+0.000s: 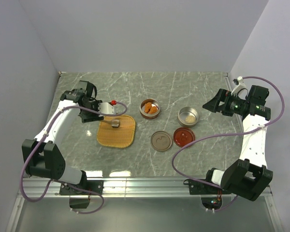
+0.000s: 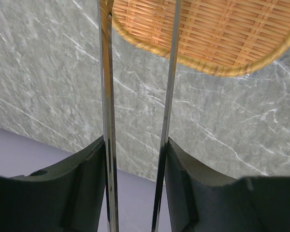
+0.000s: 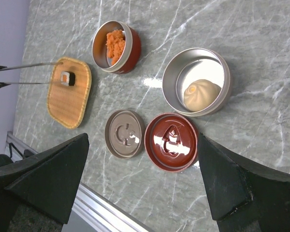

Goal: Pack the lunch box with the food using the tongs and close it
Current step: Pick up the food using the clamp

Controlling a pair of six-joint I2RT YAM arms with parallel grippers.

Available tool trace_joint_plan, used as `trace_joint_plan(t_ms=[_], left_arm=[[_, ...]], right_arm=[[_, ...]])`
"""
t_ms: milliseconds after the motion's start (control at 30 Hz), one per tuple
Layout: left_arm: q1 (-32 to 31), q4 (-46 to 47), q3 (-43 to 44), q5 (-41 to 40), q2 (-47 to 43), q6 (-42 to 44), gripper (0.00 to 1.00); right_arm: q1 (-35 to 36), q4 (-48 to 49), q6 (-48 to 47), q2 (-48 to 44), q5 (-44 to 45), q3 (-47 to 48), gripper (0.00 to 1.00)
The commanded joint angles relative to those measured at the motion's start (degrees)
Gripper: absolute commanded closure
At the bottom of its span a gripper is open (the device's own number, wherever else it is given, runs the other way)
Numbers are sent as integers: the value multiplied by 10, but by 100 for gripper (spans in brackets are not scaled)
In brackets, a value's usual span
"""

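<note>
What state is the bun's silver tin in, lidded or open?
Open. The bun shows inside the silver tin; the grey lid and red lid lie flat on the table nearby.

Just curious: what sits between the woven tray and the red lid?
A round brownish lid lies flat between woven tray and red lid, per top view.

**Item count**

1 tongs [image 2: 108, 96], in left gripper [image 2: 135, 159]. Ahead of it: 1 woven tray [image 1: 118, 139], 1 square piece [image 3: 66, 78].
Ahead of right gripper [image 3: 142, 137]: 2 round tins, red tin [image 3: 134, 48] and silver tin [image 3: 176, 72]. 2 loose lids, brown lid [image 3: 124, 134] and red lid [image 3: 170, 141]. 1 beige ball [image 3: 202, 94].
The nuggets [image 3: 115, 43] are piled, so their count is unclear.
</note>
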Motion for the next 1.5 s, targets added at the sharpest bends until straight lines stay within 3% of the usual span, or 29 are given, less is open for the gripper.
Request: trace_joint_plan(t_ms=[0,700,1467], left_arm=[[1,-10,21,15,-8,14,49],[1,-73,35,53,-30,12,47],[-5,-17,18,10,25,5,49]], right_arm=[[-4,-6,-9,-3,1,23,0],[-4,-4,-6,-7,8,20,0],[-4,-1,-6,-6,11,16,0]])
